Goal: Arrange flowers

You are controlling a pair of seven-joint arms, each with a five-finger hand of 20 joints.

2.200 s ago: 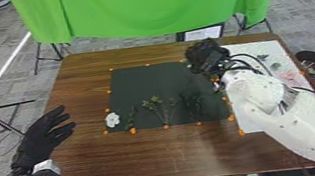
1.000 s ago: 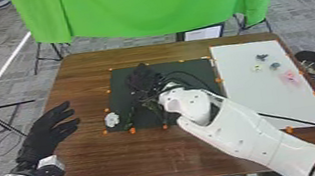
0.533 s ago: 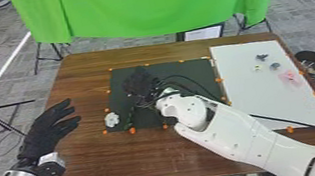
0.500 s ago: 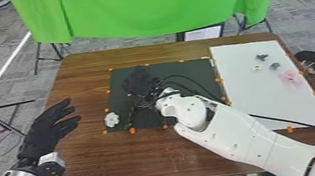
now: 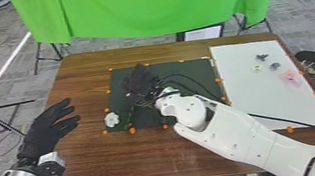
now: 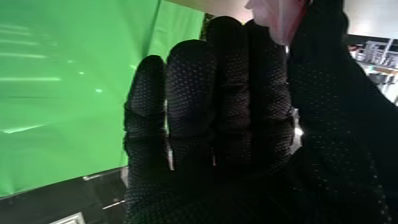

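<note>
Green cloth [image 5: 151,6] hangs behind the brown counter [image 5: 102,160] in the head view. The arranging looks partly done: a white flower [image 5: 112,119] and a green stem [image 5: 129,120] lie on the dark mat [image 5: 194,66], while more pieces lie on the white board [image 5: 250,102], probably left to place. Counted, the board has four: one pink flower [image 5: 290,77], one dark flower [image 5: 261,57], one grey flower [image 5: 274,66], one yellowish flower [image 5: 258,67]. The mat's full count is hidden beneath the right robot hand [image 5: 140,82]. The left robot hand [image 5: 44,135] is spread, left of the mat.

In the right wrist view, that hand pinches one pink bloom [image 6: 277,19] between thumb and fingers, likely for the mat.
</note>
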